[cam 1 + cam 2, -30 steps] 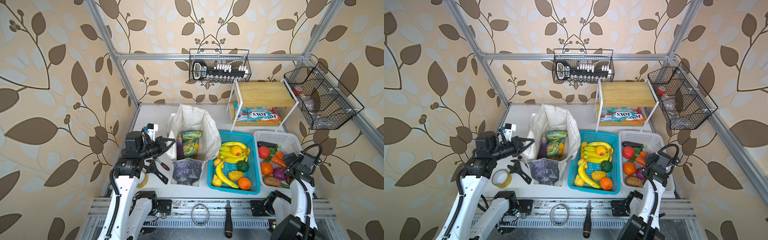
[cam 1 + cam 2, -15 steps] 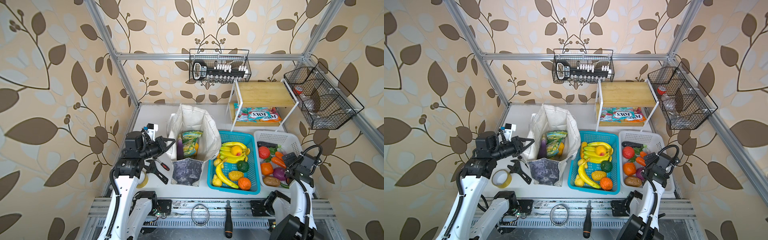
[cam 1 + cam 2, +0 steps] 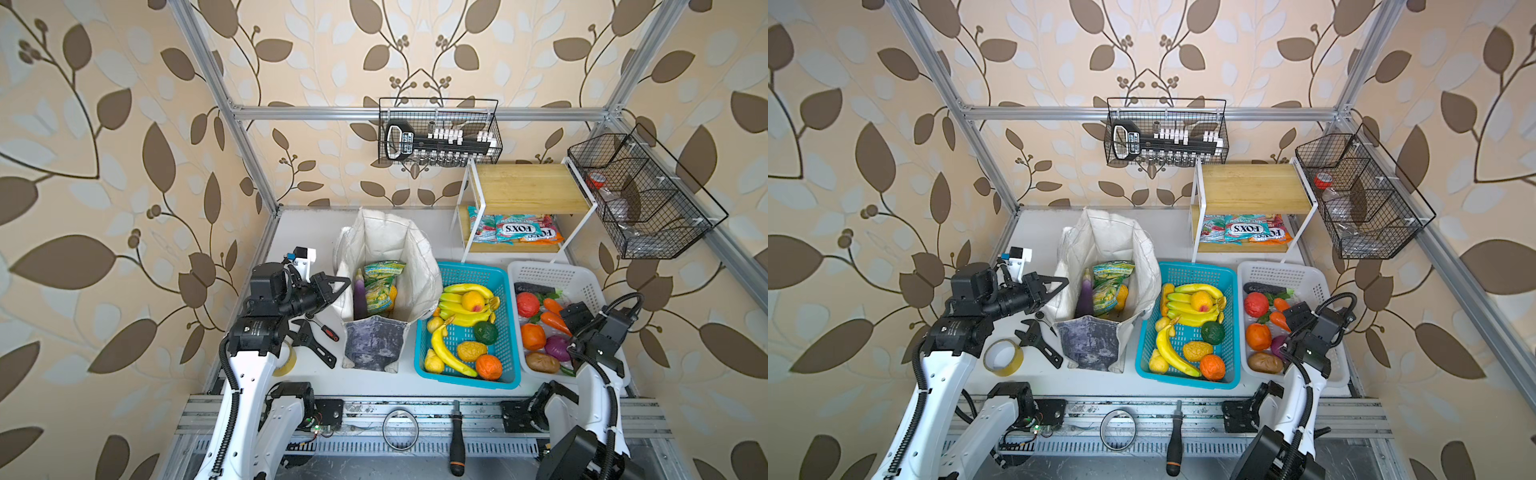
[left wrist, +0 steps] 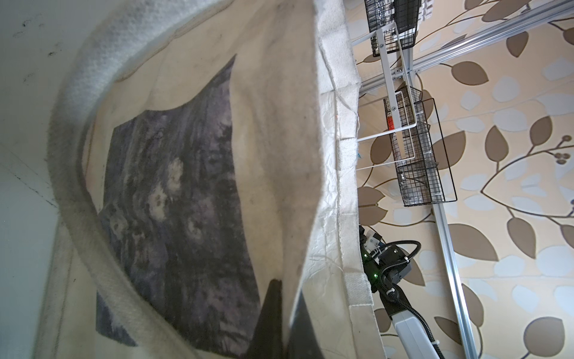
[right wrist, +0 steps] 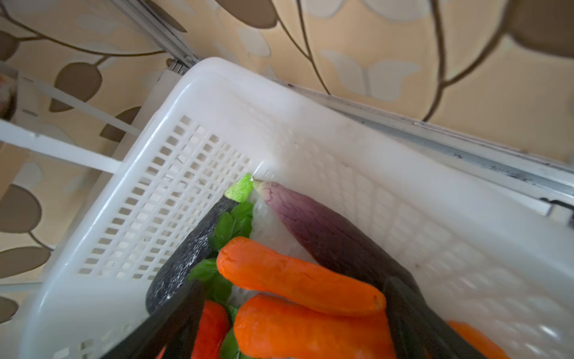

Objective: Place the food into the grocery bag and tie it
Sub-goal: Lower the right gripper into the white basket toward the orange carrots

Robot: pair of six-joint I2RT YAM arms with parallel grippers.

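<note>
The right gripper (image 5: 295, 289) hangs low in the white basket (image 5: 279, 118) with its jaws spread wide, one on each side of the upper toy carrot (image 5: 298, 276). The wrist view shows no squeeze on the carrot, and whether either jaw touches it cannot be told. Against the top views of the last second this arm has barely shifted. The only change is a slight settling of the spread jaws about the carrot, so I judge the approach finished and the closing to be the step in hand. A second carrot lies close against the first, so the grasp could catch both or push one aside. The left gripper (image 4: 285, 317) has not moved either. It stays clamped on the cloth rim of the grocery bag (image 3: 386, 237), at the bag's left side in both top views, and keeps the mouth open. Inside the bag stand the two snack packets (image 3: 380, 282), with a purple aubergine (image 3: 358, 293) on their left and a yellow fruit (image 3: 392, 293) on their right, the same load as a second ago. So nothing has gone into the bag in that second. The blue basket (image 3: 469, 270) sits just to the right of the bag and the white basket lies beyond it. The carrot, once held, would therefore have to cross over the blue basket to reach the bag's mouth. A strap handle (image 4: 93, 248) hangs loose down the bag's printed side, and tying is not yet begun.
</note>
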